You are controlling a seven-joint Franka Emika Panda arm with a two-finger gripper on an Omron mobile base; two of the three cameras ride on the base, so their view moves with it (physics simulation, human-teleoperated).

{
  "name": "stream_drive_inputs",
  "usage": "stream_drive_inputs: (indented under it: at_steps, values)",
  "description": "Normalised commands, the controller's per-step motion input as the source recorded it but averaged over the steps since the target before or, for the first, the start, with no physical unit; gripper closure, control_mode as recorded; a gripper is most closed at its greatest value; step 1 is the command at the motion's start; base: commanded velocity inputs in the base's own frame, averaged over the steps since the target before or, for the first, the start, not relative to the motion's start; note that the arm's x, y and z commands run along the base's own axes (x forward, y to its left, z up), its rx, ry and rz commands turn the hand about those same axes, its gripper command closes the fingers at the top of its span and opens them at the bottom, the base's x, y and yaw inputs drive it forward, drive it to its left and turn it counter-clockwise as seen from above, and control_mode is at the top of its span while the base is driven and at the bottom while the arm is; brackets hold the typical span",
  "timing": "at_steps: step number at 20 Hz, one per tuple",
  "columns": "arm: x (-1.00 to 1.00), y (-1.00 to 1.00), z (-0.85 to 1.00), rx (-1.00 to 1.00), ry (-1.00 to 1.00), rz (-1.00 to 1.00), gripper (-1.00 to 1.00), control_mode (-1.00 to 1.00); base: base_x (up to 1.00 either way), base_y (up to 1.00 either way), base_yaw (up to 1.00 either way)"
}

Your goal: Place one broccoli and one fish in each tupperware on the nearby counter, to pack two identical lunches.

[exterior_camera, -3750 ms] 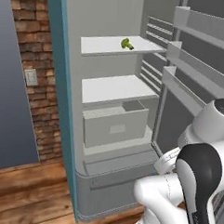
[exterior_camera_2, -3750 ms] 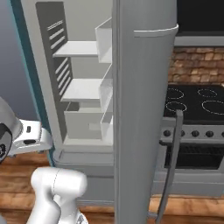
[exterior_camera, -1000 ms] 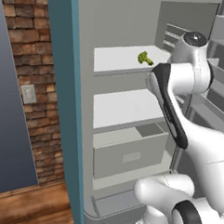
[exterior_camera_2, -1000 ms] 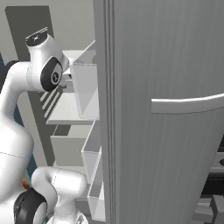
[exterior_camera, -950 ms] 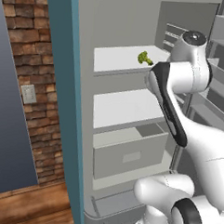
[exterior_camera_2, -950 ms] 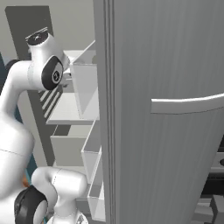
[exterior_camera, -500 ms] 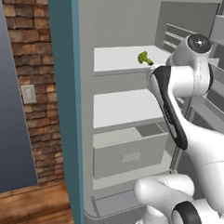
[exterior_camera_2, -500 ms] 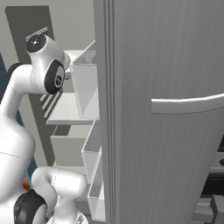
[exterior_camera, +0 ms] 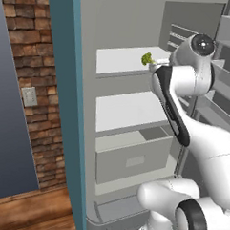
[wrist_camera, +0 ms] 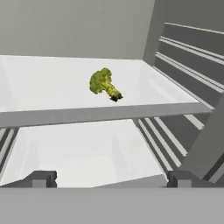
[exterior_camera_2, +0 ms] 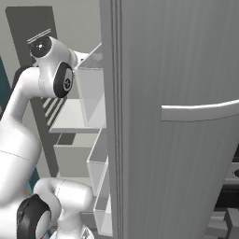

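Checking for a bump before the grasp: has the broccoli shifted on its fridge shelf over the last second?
No. The broccoli sits at the same spot near the front right of the top shelf, stalk toward the shelf's front edge. The open gripper is short of it.

Broccoli [wrist_camera: 104,84] lying on white fridge shelf [wrist_camera: 52,87], open gripper [wrist_camera: 111,178] fingertips below

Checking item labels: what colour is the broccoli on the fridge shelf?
Green, with a yellowish stalk; the broccoli shows best in the hand view.
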Motion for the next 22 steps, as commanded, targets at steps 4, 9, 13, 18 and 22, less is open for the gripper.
stream_drive_inputs:
  at_steps: [4,9,13,18,22]
  values:
    - [0.7,-0.06,-0.03,0.0,0.12,0.0,-1.0,-1.0,0.0,0.0,0.0]
    - [0.7,-0.11,-0.29,0.0,0.11,0.0,-1.0,-1.0,0.0,0.0,0.0]
    - [0.73,-0.13,-0.17,0.0,0.04,0.02,-1.0,-1.0,0.0,0.0,0.0]
    - [0.7,-0.08,-0.13,0.0,0.0,0.03,-1.0,-1.0,0.0,0.0,0.0]
    - [0.63,0.0,-0.21,0.0,0.0,0.04,-1.0,-1.0,0.0,0.0,0.0]
